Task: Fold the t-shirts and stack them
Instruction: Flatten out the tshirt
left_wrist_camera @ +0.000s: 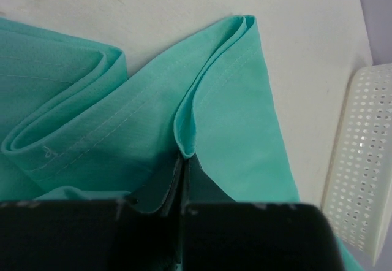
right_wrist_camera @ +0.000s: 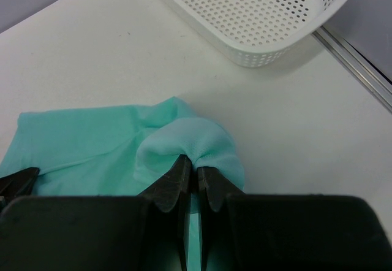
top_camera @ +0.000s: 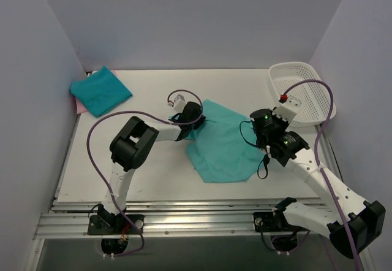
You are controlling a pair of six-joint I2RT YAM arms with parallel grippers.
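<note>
A teal t-shirt point(top_camera: 223, 142) lies crumpled and partly folded mid-table. My left gripper point(top_camera: 195, 119) is at its left edge, shut on a doubled hem fold point(left_wrist_camera: 185, 124) that rises from between the fingertips point(left_wrist_camera: 184, 158). At the shirt's right edge my right gripper point(top_camera: 260, 130) is shut on a bunched puff of the same cloth point(right_wrist_camera: 190, 145), pinched at the tips point(right_wrist_camera: 196, 173). A second teal t-shirt point(top_camera: 100, 91) lies folded at the back left corner. A sliver of pink cloth point(top_camera: 78, 104) shows under it.
A white mesh basket point(top_camera: 303, 90) stands at the back right, close to the right arm; it also shows in the left wrist view point(left_wrist_camera: 361, 173) and the right wrist view point(right_wrist_camera: 257, 13). Grey walls close in the table on three sides.
</note>
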